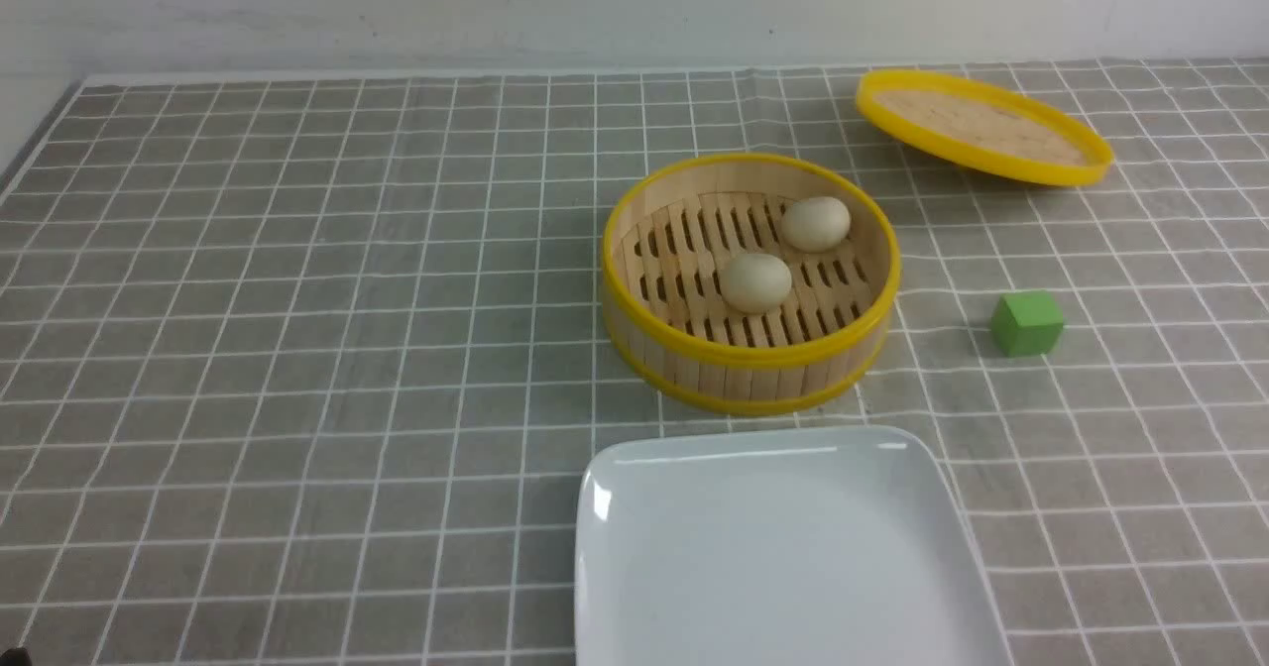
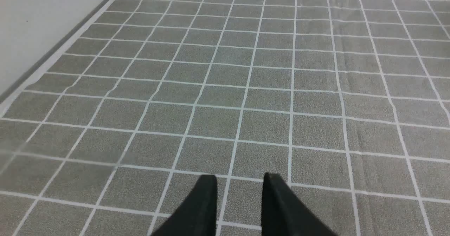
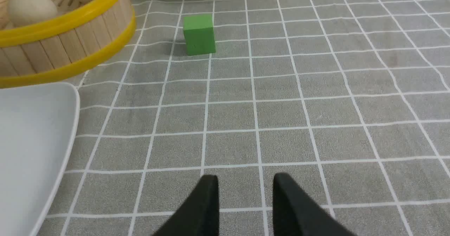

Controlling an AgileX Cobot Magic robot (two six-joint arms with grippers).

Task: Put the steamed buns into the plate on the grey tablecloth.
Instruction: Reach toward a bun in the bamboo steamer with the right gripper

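Left wrist view puts the left gripper over the bare grey tablecloth on the left side, jaws parted with nothing between them. The right gripper is likewise parted and empty, over cloth to the right of the plate. Neither arm shows in the front view.

The glossy white plate lies nearest the robot, a little right of centre, with nothing in it. Just beyond its far edge stands the yellow-rimmed bamboo steamer basket, uncovered. Both steamed buns are inside it, resting on the slats: the nearer bun close to the middle, the farther bun toward the far right wall, the two apart. A green cube sits on the cloth to the right of the basket. The steamer lid lies at the far right, seemingly tilted.

By my reading the task has barely begun: the lid is off, but no bun is gripped or moved, so both transfers remain.
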